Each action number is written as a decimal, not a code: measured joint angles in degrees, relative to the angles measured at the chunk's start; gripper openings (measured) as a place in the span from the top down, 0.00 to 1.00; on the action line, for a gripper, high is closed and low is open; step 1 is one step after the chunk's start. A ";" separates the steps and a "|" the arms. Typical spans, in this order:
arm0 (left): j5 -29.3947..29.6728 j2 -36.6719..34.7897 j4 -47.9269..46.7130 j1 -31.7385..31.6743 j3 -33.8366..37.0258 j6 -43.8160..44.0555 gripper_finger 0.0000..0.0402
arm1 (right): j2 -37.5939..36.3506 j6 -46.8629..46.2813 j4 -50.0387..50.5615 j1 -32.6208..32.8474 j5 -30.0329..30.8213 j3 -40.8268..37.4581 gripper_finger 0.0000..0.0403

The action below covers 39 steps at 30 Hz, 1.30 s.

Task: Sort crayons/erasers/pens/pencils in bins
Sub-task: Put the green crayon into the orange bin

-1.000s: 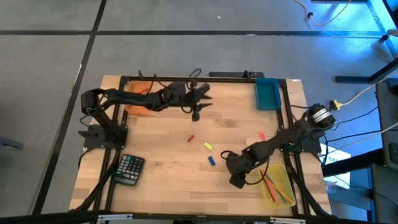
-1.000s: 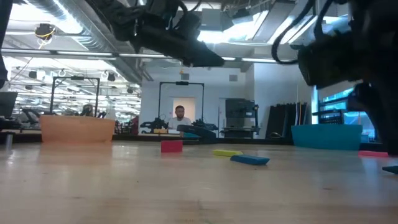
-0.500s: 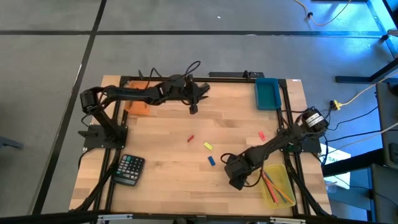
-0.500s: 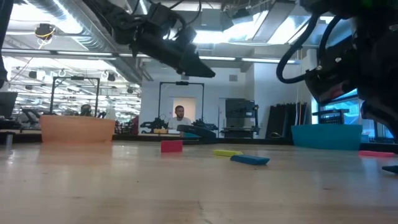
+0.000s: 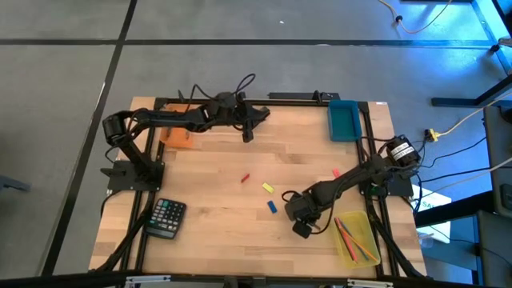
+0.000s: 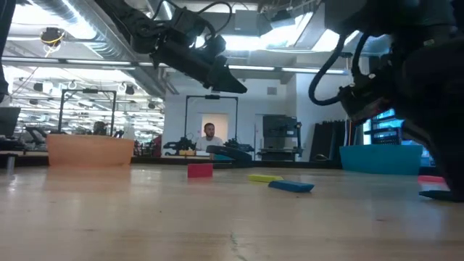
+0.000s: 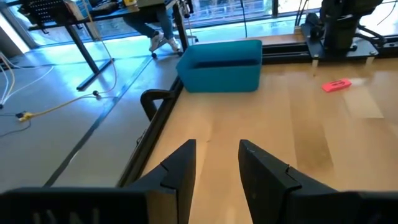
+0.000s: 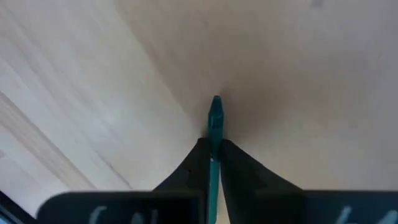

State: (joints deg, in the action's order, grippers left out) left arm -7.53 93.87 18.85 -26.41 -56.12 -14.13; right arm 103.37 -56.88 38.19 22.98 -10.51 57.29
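Observation:
My right gripper [image 5: 299, 230] is low over the near right of the table, beside the yellow bin [image 5: 362, 245], and is shut on a thin teal pen [image 8: 215, 118]. My left gripper [image 7: 214, 155] hovers open and empty over the far middle of the table [image 5: 248, 134]. One red eraser [image 5: 246, 178], a yellow eraser [image 5: 268, 188] and a blue eraser [image 5: 272, 206] lie flat mid-table. A pink eraser [image 5: 337, 173] lies farther right. The teal bin [image 5: 344, 120] stands at the far right and the orange bin [image 5: 176, 134] at the far left. My right gripper pinches the teal pen between its two fingertips [image 8: 200, 152]. The pen runs along the fingers, and its free end [image 8: 215, 107] sticks out past them, close to the wooden tabletop. I cannot tell whether that end rests on the table.
Several long thin sticks [image 5: 352, 237] lie in the yellow bin. A black calculator [image 5: 166, 217] sits at the near left. Black rails frame the table's sides. A person [image 6: 209, 134] sits in the room beyond the far edge.
My left gripper has drawn back toward the table's far edge, staying high and open. My right gripper has shifted a little toward the table's left edge, low over the wood, and its arm has swung farther over the table.

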 joint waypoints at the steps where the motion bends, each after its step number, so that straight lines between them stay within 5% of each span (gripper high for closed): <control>1: -0.02 0.01 0.00 0.02 0.00 0.02 0.72 | -0.19 1.12 -0.08 -0.40 0.22 -0.02 0.93; 21: -0.72 -0.01 -0.09 3.02 0.00 0.00 0.72 | -19.38 14.94 0.14 -6.72 28.02 -0.21 0.92; 25: -6.36 -0.01 -0.15 3.26 0.00 -1.04 0.72 | -20.67 21.30 -3.35 -8.56 31.81 -0.19 0.91; 39: -26.26 7.12 4.91 -0.53 0.01 -1.36 0.72 | -21.46 35.86 -12.09 -14.50 30.11 -0.10 0.91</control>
State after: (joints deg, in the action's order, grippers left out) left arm -33.79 100.99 23.76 -26.94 -56.11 -15.49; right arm 81.90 -21.02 26.10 8.47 19.59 57.19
